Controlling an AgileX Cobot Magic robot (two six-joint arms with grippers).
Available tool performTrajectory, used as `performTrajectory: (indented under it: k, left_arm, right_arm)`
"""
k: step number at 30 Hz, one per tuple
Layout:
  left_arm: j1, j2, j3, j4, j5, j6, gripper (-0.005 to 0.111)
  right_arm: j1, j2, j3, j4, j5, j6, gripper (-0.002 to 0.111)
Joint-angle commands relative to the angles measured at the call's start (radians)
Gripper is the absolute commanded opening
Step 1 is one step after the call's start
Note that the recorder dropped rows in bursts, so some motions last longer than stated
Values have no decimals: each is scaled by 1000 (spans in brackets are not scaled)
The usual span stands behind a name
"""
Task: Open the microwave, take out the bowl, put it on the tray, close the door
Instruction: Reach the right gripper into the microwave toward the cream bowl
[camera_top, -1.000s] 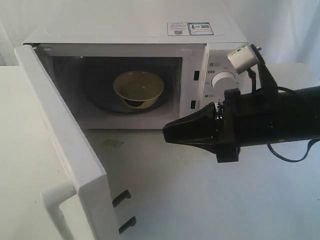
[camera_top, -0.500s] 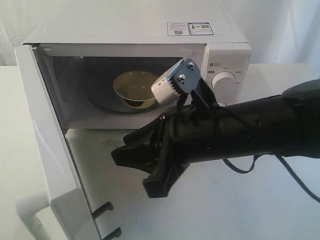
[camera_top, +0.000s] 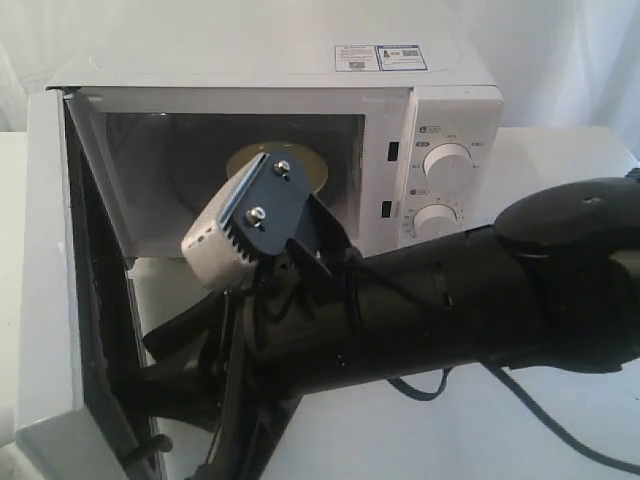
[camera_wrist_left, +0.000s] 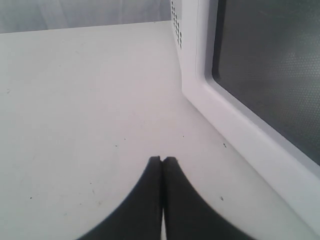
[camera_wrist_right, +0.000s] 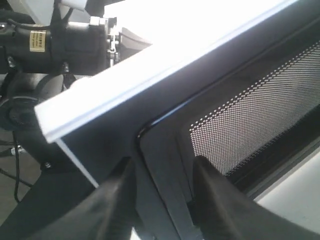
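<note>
The microwave stands toward the far edge of the counter. Its door hangs wide open, swung out toward the near left corner. The bowl is inside the cavity, roughly in the middle. I only catch its top rim and one side, because the wrist camera on my right arm sits in front of it.

That arm comes in from the right edge of the counter, crosses the front of the open cavity and points down toward the near left corner, at the door's inner face.

On the right wrist feed, the right gripper is spread fairly wide with nothing in it. Both fingers lie close against the door's dark inner frame, just beside the mesh window. Whether they actually touch it, I cannot tell. Past the door's white edge I glimpse my left arm.

On the left wrist feed, the left gripper is pinched fully together, tips touching, empty, low over bare counter on the outer side of the door. The door's white frame and dark window run just beside it, apart from the tips. Vent holes in the microwave's side show beyond.

Both knobs and the stickers on top are in plain sight from the exterior view.
</note>
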Motion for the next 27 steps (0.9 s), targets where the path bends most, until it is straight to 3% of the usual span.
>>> performTrajectory:
  k: [1,9,14,17,24,27]
  left_arm:
    - [2,-4,3,6,-2,-1,0]
    - [2,-4,3,6,-2,-1,0]
    - [2,-4,3,6,-2,-1,0]
    - [2,-4,3,6,-2,-1,0]
    - [2,-4,3,6,-2,-1,0]
    - [2,-4,3,6,-2,-1,0]
  right_arm:
    - [52,1,-20,6,-104,-19,36]
    - [139,52,-98,-69,-307,32,36]
    - [144,114,-138,-435,-485,239,36]
    - [144,143,-138,-574,-573,244,36]
    - [144,191,-138,-604,-782,197,36]
    - [133,217,-138,-600,-788,197,36]
